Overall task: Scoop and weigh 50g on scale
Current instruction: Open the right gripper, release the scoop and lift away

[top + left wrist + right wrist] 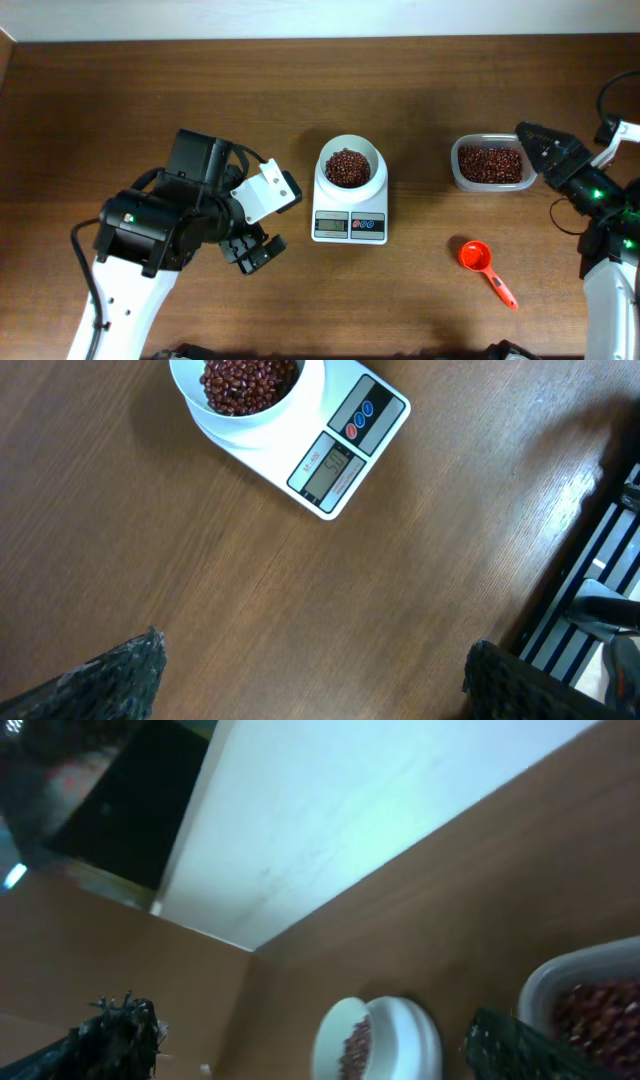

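The white scale [349,226] stands mid-table with its round bowl [373,152] holding a heap of red-brown beans [347,167]. My left gripper [252,253] rests open to the left of the scale, a little nearer the front, with nothing in it. The left wrist view shows the scale [345,455], its beans [245,382] and only bare table between my fingertips [120,675]. My right gripper [531,150] hangs open at the right end of the clear tub [456,168], empty. The right wrist view is blurred and shows the bowl [335,1045] between the open fingertips [525,1050].
The clear tub holds more beans [490,164]. A red measuring scoop [476,256] lies loose on the table in front of the tub, handle pointing to the front right. The table's far edge meets a pale wall [350,810].
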